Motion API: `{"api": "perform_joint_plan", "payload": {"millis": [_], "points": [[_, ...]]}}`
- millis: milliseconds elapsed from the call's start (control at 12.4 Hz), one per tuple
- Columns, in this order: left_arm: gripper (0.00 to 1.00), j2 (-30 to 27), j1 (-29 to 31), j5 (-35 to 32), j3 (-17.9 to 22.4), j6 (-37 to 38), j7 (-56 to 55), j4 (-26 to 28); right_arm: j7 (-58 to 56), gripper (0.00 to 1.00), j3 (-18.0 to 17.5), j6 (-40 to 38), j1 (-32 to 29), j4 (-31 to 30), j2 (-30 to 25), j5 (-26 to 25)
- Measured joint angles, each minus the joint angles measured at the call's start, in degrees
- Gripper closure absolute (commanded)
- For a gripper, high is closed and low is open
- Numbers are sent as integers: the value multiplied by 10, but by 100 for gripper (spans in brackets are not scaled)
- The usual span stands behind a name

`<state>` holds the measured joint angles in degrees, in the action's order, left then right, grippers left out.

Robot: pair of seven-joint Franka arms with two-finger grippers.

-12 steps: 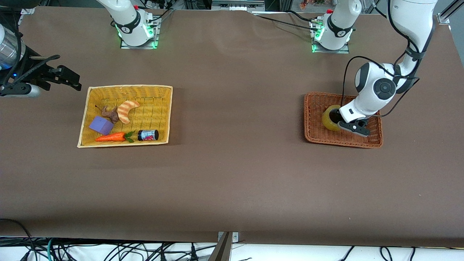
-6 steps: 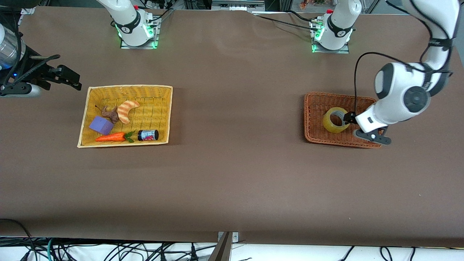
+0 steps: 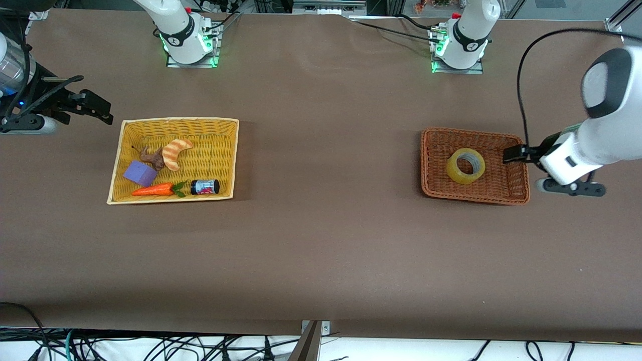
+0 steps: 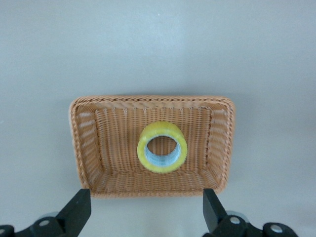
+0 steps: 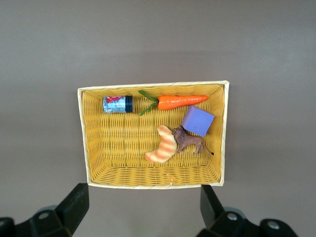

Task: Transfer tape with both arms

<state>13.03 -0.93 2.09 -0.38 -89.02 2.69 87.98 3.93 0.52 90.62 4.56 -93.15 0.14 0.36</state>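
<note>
The tape [image 3: 465, 166], a yellowish ring with a grey-white core, lies free in the brown wicker basket [image 3: 474, 198]. It also shows in the left wrist view [image 4: 162, 147], in the middle of that basket [image 4: 148, 98]. My left gripper [image 3: 516, 154] is open and empty, up in the air over the basket's edge at the left arm's end of the table, apart from the tape; its own view [image 4: 145, 210] shows the jaws spread wide. My right gripper [image 3: 98, 108] is open and empty and waits high beside the yellow basket [image 3: 175, 120], with its jaws wide apart in its own view [image 5: 143, 205].
The yellow basket [image 5: 153, 85] holds a small black jar [image 3: 204, 187], a toy carrot [image 3: 155, 189], a purple block [image 3: 140, 173], a croissant [image 3: 175, 153] and a brown toy animal [image 3: 153, 158]. Brown table lies between the two baskets.
My left gripper was down at the tape in the brown basket. It has let go, risen and drawn back toward the left arm's end. The tape stays in the basket. The right arm has not moved.
</note>
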Motion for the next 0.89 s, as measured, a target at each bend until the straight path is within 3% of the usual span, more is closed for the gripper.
{"api": "perform_joint_plan", "payload": {"millis": [161, 323, 888], "points": [[0, -2, 0, 0, 0, 66, -3, -72, 0, 0, 0, 0, 0, 0, 0, 0], [0, -11, 1, 0, 2, 89, -4, -107, 0, 0, 0, 0, 0, 0, 0, 0], [0, -61, -4, 1, -2, 114, -5, -81, 0, 0, 0, 0, 0, 0, 0, 0]]}}
